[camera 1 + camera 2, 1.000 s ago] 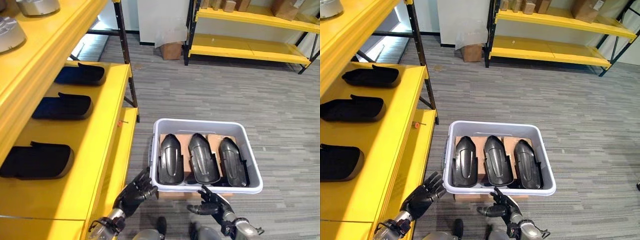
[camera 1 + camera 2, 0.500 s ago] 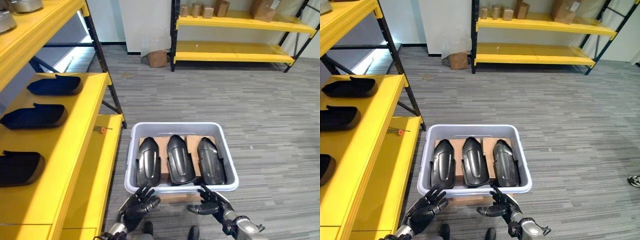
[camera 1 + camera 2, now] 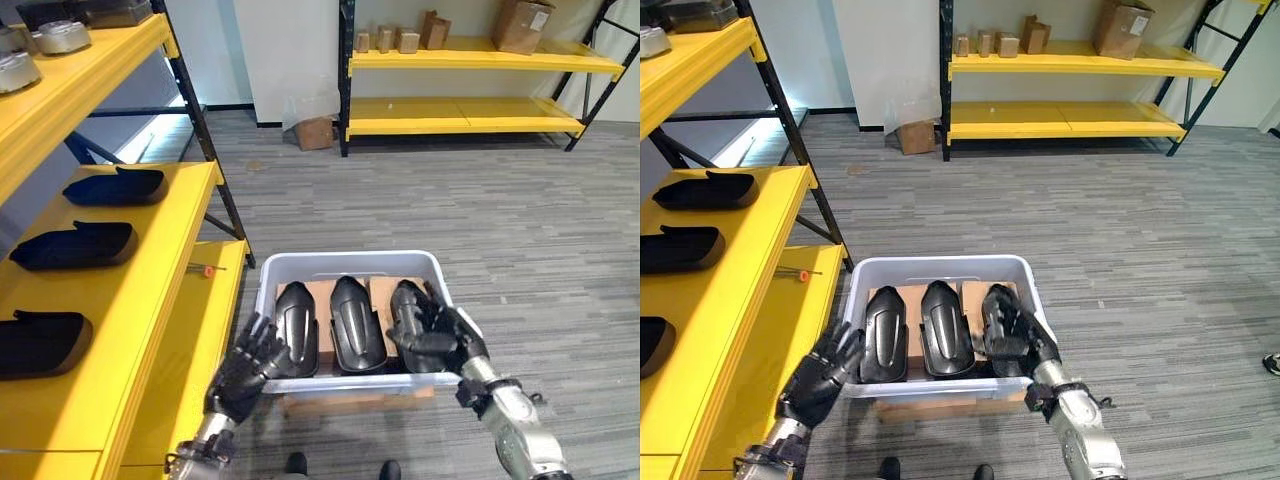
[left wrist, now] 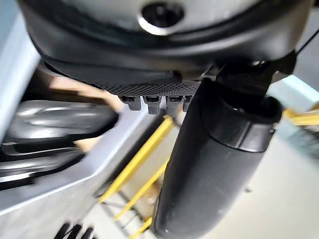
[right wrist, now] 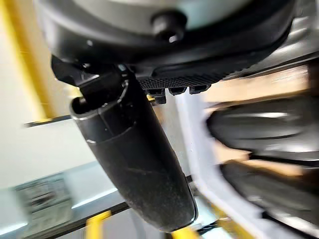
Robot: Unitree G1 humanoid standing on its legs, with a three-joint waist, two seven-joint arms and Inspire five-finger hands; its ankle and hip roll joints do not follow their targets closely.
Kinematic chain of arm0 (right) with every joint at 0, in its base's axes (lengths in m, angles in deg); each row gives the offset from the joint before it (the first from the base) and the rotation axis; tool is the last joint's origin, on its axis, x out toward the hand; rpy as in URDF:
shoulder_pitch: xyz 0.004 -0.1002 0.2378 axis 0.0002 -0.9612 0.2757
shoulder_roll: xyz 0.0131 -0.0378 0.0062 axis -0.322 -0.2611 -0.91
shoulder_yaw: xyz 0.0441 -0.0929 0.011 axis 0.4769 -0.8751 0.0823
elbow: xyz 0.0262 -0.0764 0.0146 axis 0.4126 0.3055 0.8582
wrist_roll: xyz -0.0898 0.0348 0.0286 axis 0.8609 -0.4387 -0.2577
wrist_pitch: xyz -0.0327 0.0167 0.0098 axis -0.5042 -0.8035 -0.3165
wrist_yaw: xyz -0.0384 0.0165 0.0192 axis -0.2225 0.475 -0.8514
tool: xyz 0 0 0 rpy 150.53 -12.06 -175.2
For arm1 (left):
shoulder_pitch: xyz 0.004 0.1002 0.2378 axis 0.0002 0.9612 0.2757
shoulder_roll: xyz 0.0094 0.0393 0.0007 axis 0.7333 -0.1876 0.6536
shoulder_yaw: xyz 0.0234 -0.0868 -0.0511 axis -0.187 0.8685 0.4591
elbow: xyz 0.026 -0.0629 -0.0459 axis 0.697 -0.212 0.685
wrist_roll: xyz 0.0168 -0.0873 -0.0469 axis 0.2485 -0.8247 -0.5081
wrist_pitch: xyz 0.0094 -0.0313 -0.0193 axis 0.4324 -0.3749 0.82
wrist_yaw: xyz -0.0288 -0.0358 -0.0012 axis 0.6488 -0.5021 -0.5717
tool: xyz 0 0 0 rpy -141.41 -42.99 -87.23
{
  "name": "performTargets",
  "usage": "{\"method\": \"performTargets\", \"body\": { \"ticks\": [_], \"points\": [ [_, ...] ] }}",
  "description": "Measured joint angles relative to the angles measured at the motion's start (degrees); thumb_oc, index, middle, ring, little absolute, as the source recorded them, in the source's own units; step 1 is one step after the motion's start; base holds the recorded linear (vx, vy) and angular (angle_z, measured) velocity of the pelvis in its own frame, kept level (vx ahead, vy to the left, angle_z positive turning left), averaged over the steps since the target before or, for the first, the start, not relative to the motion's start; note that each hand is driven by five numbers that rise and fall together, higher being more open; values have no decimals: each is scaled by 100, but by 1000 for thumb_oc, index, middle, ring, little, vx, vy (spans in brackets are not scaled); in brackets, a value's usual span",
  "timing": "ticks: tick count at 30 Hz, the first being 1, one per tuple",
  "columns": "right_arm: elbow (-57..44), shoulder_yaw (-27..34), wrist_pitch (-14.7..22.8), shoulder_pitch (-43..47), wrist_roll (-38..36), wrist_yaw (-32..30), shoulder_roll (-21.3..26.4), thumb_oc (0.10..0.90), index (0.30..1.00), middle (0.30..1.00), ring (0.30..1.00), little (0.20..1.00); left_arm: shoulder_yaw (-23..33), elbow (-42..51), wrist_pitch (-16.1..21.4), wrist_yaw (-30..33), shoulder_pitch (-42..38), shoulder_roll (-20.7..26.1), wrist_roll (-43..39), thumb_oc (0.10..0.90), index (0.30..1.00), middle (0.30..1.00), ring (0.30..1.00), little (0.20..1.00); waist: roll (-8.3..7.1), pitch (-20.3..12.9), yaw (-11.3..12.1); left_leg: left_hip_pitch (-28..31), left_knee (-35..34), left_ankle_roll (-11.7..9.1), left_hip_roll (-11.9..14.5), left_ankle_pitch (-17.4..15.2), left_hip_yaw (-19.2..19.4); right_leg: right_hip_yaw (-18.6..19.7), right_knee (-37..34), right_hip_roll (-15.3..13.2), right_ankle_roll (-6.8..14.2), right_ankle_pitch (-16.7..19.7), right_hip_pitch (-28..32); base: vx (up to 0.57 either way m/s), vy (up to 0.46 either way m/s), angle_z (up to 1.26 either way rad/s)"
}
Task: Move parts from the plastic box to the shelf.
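- A pale grey plastic box point(image 3: 350, 263) sits on the carpeted floor point(image 3: 520, 220) in front of the robot, just beside the yellow shelf point(image 3: 160, 290) on its left.
- Three black moulded parts lie side by side in the box on brown cardboard point(image 3: 320, 292): a left part point(image 3: 297, 325), a middle part point(image 3: 356, 323) and a right part point(image 3: 408, 305).
- The right hand point(image 3: 440, 332) reaches over the box's near right corner and is moving in the air above the right part. Its fingers are open and do not grip the part.
- The left hand point(image 3: 245, 365) is at the box's near left corner, outside the wall, with its fingers spread and fairly straight, holding nothing. The fingertips are close to the rim; I cannot tell if they touch it.
- In the left wrist view the straight thumb point(image 4: 209, 164) stands away from the palm, with the box wall and a part past it.
- Three more black parts already lie on the yellow shelf: a far shelf part point(image 3: 112, 186), a middle shelf part point(image 3: 72, 245) and a near shelf part point(image 3: 40, 343), well apart in a row.
- A small orange-tipped item point(image 3: 207, 269) lies on the lower shelf board near the box.
- Silver-grey metal pieces point(image 3: 60, 36) rest on the upper shelf level.
- Across the room stands another yellow rack point(image 3: 470, 115) with cardboard boxes point(image 3: 520, 22) on top.
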Motion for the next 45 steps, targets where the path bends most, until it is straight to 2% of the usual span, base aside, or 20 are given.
{"method": "performTargets", "body": {
  "ticks": [3, 4, 8, 12, 15, 18, 19, 22, 25, 27, 29, 31, 33, 34, 36, 41, 45],
  "points": [
    [-339, 72, 25, 78, -54, -23, 22, 900, 1000, 1000, 1000, 1000, 102, 182, 65, 42, -4, -11, -71, 900, 1000, 1000, 1000, 1000, -2, -1, 36, 1, 0, 3, 0, -8, 37, 36, 0, 0, -1, 3, -17, 26, 13, -9],
    [-536, 135, 34, 98, -194, -33, 56, 900, 1000, 1000, 1000, 1000, 125, 304, 70, 81, -2, -39, -74, 900, 1000, 1000, 1000, 1000, -3, -1, 136, 0, 0, 4, -1, -22, 90, 103, 2, -1, -10, 22, -50, 31, 7, -14],
    [-644, 120, 17, 132, -208, -215, 75, 900, 1000, 1000, 1000, 1000, 144, 377, 57, 112, 8, -190, -84, 900, 1000, 1000, 1000, 1000, -18, 1, 201, -10, -1, 3, -11, -28, 83, 102, 35, -7, -37, 45, -51, 18, 0, -3],
    [-545, 121, -37, 160, -159, -510, 106, 900, 1000, 1000, 1000, 1000, 120, 470, 50, 116, 8, -208, -86, 900, 1000, 1000, 1000, 1000, -56, 7, 309, -16, 0, 4, -10, -30, 72, 93, 38, -5, -34, 41, -54, 8, 0, 0],
    [-65, 114, -99, 392, 143, -830, 117, 900, 1000, 1000, 1000, 1000, 126, 638, 18, 135, 10, -193, -185, 900, 1000, 1000, 1000, 1000, -136, 6, 383, -26, 0, 1, -12, -28, 51, 71, 38, -6, -30, 38, -52, 12, -5, 2],
    [229, 101, -157, 516, 567, -1059, 133, 900, 1000, 1000, 1000, 1000, 115, 764, -42, 206, -3, -169, -188, 900, 1000, 1000, 1000, 1000, -203, 12, 458, -34, 1, 1, -12, -28, 46, 66, 38, -6, -28, 35, -58, -9, -3, 1],
    [339, 3, -136, 580, 1235, -1192, 223, 900, 1000, 1000, 1000, 1000, 79, 782, -52, 211, -2, -120, -189, 900, 1000, 1000, 1000, 1000, -229, 23, 472, -63, 2, -2, -17, -24, 26, 52, 39, -11, -29, 36, -78, -25, -6, 8],
    [329, -185, -39, 592, 2143, -1237, 419, 900, 1000, 1000, 1000, 1000, 8, 783, -76, 217, 3, -2, -187, 900, 1000, 1000, 1000, 1000, -283, 64, 454, -130, 3, -3, -25, -9, -48, -19, 40, -14, -31, 36, -108, -26, -8, 12],
    [205, -542, 94, 650, 2929, -752, 815, 900, 1000, 1000, 1000, 1000, -39, 784, -79, 219, -9, 77, -189, 900, 1000, 1000, 1000, 1000, -380, 137, 461, -307, 35, -42, -20, 23, -59, -27, 43, -9, -40, 49, -265, -103, -84, 2],
    [142, -706, 158, 683, 3233, -581, 907, 900, 1000, 1000, 1000, 1000, -44, 790, -76, 219, -78, 99, -193, 900, 1000, 1000, 1000, 1000, -458, 304, 466, -396, 98, -73, -5, 43, -75, -40, 44, 11, -52, 64, -313, -230, -116, 3],
    [118, -990, 384, 808, 3541, -493, 1124, 900, 1000, 1000, 1000, 1000, -136, 798, -72, 214, -217, 331, -237, 900, 1000, 1000, 1000, 1000, -570, 419, 473, -748, 264, -83, 30, 37, -93, -45, 57, 45, -98, 118, -594, -169, -72, 1],
    [117, -1208, 657, 1178, 4088, -397, 1348, 900, 1000, 1000, 1000, 1000, -177, 797, -78, 218, -550, 628, -236, 900, 1000, 1000, 1000, 1000, -654, 832, 490, -1089, 374, -143, 76, 105, -143, -51, 54, 100, -169, 265, -877, -134, -57, 1],
    [123, -1208, 730, 1299, 4410, -383, 1365, 900, 1000, 1000, 1000, 1000, -217, 816, -83, 238, -713, 673, -241, 900, 1000, 1000, 1000, 1000, -633, 1113, 470, -1147, 394, -149, 92, 141, -175, -82, 55, 118, -177, 299, -909, -131, -58, 4],
    [86, -1270, 906, 1462, 4844, -420, 1537, 900, 1000, 1000, 1000, 1000, -301, 977, -57, 286, -835, 806, -272, 900, 1000, 1000, 1000, 1000, -634, 1338, 478, -1278, 444, -153, 108, 128, -190, -85, 53, 135, -184, 304, -1006, -82, -46, 1],
    [58, -1271, 1045, 1666, 5278, -443, 1730, 900, 1000, 1000, 1000, 1000, -337, 1108, -58, 371, -986, 861, -272, 900, 1000, 1000, 1000, 1000, -629, 1567, 496, -1404, 454, -147, 135, 152, -192, -79, 55, 165, -228, 372, -1129, -83, -40, -2],
    [26, -1273, 1238, 1814, 5539, -569, 2107, 900, 1000, 1000, 1000, 1000, -373, 1245, -40, 456, -1065, 1038, -291, 900, 1000, 1000, 1000, 1000, -625, 1863, 478, -1656, 530, -205, 158, 183, -175, -33, 57, 211, -269, 427, -1374, -76, -4, -5],
    [32, -1349, 1269, 1862, 5641, -687, 2123, 900, 1000, 1000, 1000, 1000, -588, 1268, -40, 558, -1149, 1059, -295, 900, 1000, 1000, 1000, 1000, -528, 2045, 463, -1805, 545, -208, 164, 186, -145, -19, 57, 215, -274, 453, -1524, -77, 4, -4]
  ]
}}
